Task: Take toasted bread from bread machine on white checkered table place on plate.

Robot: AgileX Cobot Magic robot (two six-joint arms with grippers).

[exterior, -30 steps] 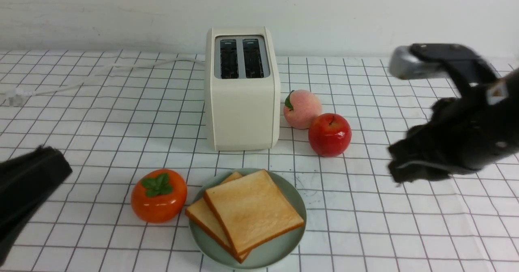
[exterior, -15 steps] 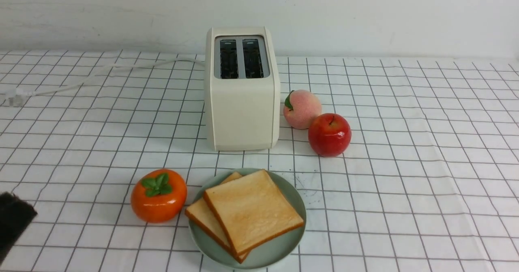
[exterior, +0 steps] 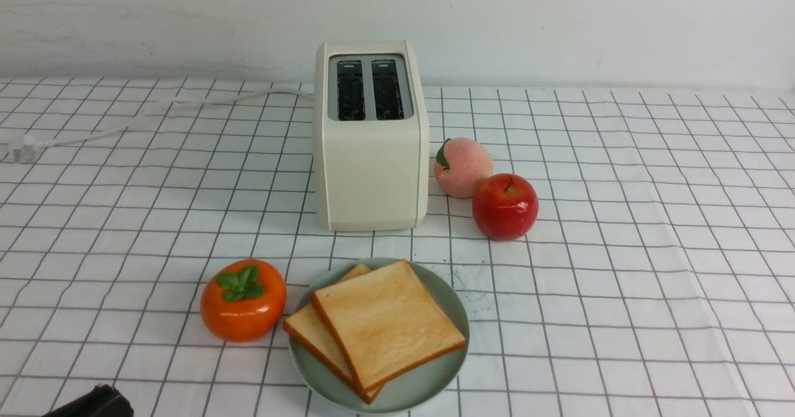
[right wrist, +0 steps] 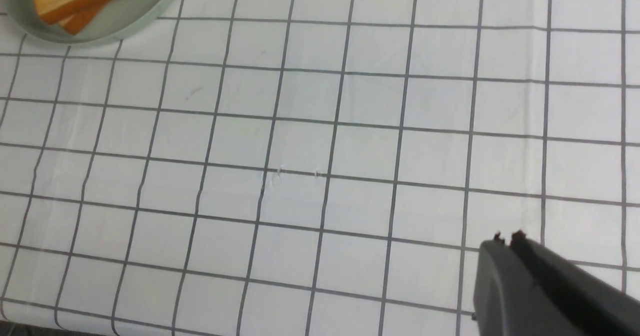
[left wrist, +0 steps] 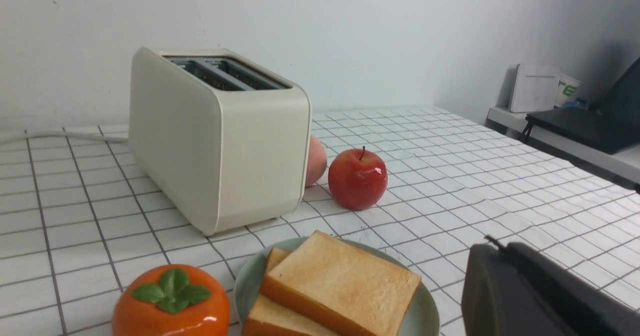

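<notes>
Pincers: left pincer (left wrist: 505, 276) and right pincer (right wrist: 507, 256) each show one dark tip; gape impossible to tell, nothing visibly held.
Toast: two toasted bread slices (exterior: 382, 324) stacked, overlapping, on the mint plate (exterior: 435, 383).
Toaster: bread machine (exterior: 371, 137) behind the plate, slots bare.
Surface: white checkered surface (exterior: 621, 280); persimmon (exterior: 243, 300) just beside the plate, peach (exterior: 463, 167) touching apple (exterior: 505, 206).

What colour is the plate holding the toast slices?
Pale mint green, plain with no pattern. The plate shows best in the front view, under the two toast slices.
</notes>
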